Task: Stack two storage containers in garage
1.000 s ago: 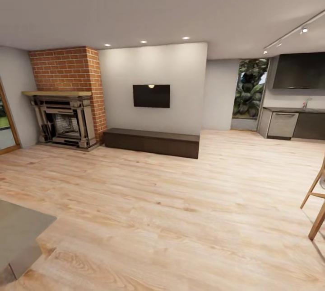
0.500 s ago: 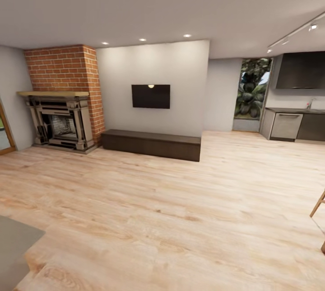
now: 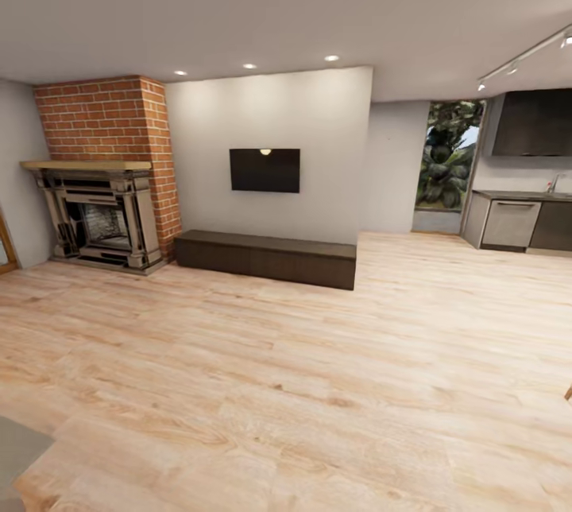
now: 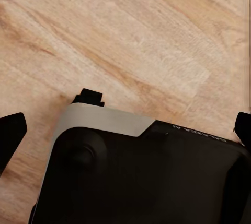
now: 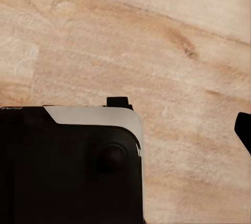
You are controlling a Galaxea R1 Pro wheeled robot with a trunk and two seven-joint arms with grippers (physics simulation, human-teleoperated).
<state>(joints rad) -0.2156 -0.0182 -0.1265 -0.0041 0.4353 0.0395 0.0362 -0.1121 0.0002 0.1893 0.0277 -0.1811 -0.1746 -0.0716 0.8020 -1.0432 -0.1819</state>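
Light wood-plank floor (image 3: 318, 385) and brick fireplace (image 3: 103, 170), far left, are seen; containers unlocated; both hands are open and empty.

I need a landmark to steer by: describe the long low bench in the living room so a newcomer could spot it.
Find the brick fireplace at the left of the head view. Just right of it, against the pale wall under the dark wall-mounted screen, lies the low bench on the wood-plank floor. It is the one long, dark-brown flat-topped block there.
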